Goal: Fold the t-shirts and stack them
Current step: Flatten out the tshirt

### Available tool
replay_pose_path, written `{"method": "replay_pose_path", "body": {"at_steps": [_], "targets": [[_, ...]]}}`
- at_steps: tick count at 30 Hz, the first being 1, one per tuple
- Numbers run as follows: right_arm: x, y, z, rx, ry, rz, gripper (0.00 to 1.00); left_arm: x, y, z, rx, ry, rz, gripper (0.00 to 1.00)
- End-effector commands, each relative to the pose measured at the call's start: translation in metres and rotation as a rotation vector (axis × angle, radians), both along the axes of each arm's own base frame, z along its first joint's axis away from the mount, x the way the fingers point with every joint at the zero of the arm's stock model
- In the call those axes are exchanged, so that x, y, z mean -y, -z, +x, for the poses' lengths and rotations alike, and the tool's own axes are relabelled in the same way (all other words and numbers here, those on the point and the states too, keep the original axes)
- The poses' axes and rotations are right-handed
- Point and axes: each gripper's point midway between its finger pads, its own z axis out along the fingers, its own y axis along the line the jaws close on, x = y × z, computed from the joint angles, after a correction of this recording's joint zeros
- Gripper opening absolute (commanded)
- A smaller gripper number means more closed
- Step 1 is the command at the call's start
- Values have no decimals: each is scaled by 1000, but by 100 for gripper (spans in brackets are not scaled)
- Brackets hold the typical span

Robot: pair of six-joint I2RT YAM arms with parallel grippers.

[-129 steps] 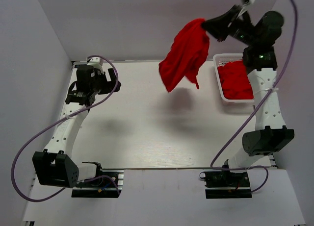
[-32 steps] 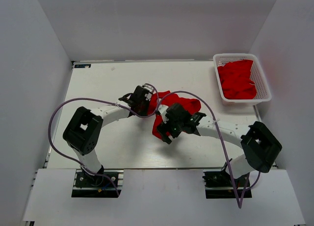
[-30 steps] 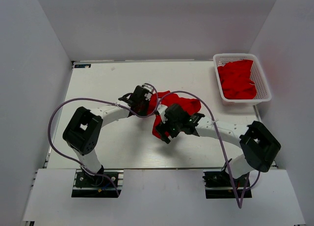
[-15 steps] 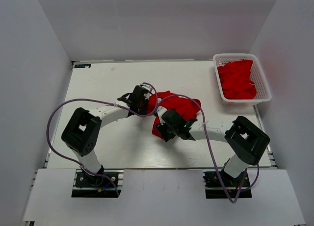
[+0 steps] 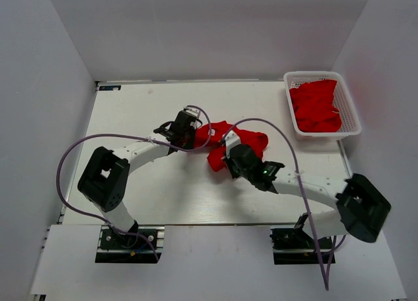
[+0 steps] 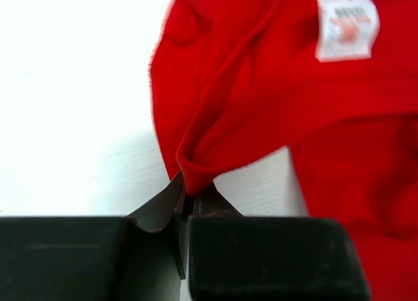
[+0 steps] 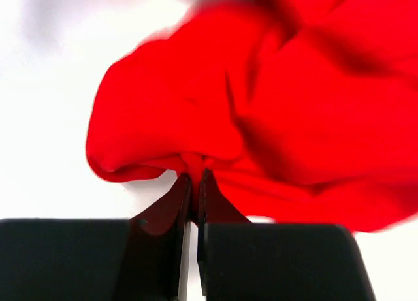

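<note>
A crumpled red t-shirt lies bunched in the middle of the white table. My left gripper is at its left edge, shut on a fold of the cloth; a white label shows on the shirt in the left wrist view. At the shirt's near edge my right gripper is shut on another pinch of red cloth. More red t-shirts lie heaped in the white basket at the back right.
The white table is walled in by grey panels on the left, back and right. Both arms reach inward from their bases at the near edge, with purple cables looping above the table.
The right gripper has closed on the shirt's near edge and its arm has swung out to the right. The shirt has been drawn slightly back. The left gripper has also taken hold.
</note>
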Motion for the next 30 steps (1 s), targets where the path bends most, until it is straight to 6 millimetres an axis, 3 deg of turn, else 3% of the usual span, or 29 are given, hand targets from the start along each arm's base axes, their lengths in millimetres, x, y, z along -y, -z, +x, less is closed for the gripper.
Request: {"method": "replay_pose_path", "body": {"at_steps": [1, 8, 11, 12, 17, 18, 19, 21, 22, 24, 25, 27, 29, 30], "targets": [[20, -65, 26, 183, 128, 73, 0, -13, -61, 28, 153, -118, -12, 0], [85, -122, 61, 366, 419, 32, 0, -35, -121, 44, 273, -272, 13, 0], [115, -152, 74, 442, 536, 44, 0, -57, -150, 48, 353, -370, 37, 0], [135, -163, 82, 472, 616, 26, 0, -63, -160, 51, 375, -393, 33, 0], [177, -204, 102, 556, 775, 0, 0, -88, -195, 52, 449, -467, 100, 0], [199, -210, 107, 571, 847, -23, 0, -96, -206, 54, 466, -497, 104, 0], [203, -228, 111, 596, 875, 2, 0, -100, -209, 52, 463, -501, 128, 0], [216, -236, 119, 606, 917, 0, 0, -115, -228, 55, 500, -552, 146, 0], [227, -255, 125, 642, 951, 21, 0, -117, -234, 56, 512, -549, 163, 0], [223, -269, 137, 671, 908, 51, 0, -120, -260, 61, 559, -556, 145, 0], [228, -297, 142, 711, 915, 88, 0, -117, -271, 63, 577, -517, 145, 0], [211, -321, 156, 734, 818, 120, 0, -114, -307, 72, 647, -500, 98, 0], [204, -369, 162, 807, 753, 175, 0, -103, -335, 84, 710, -449, 75, 0], [200, -363, 176, 793, 741, 156, 0, -103, -345, 88, 733, -440, 67, 0]]}}
